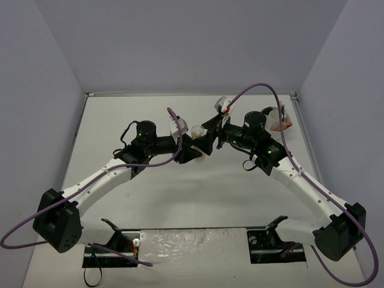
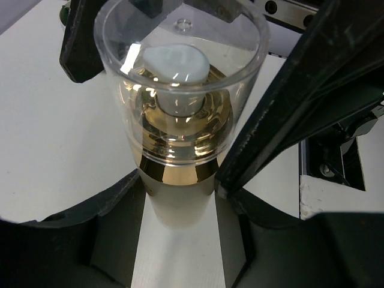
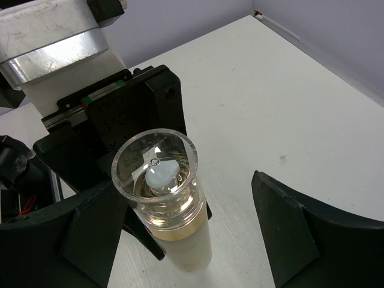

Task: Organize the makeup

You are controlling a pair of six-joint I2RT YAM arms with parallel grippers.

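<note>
Right wrist view: your right gripper stands spread wide around the upright bottle, which sits close beside one finger; your left gripper clamps it.

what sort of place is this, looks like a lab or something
Most likely a robotics lab test cell, not a home or shop: a white table boxed in by plain walls, the left arm and right arm bolted at its near edge, purple cables trailing.
</note>
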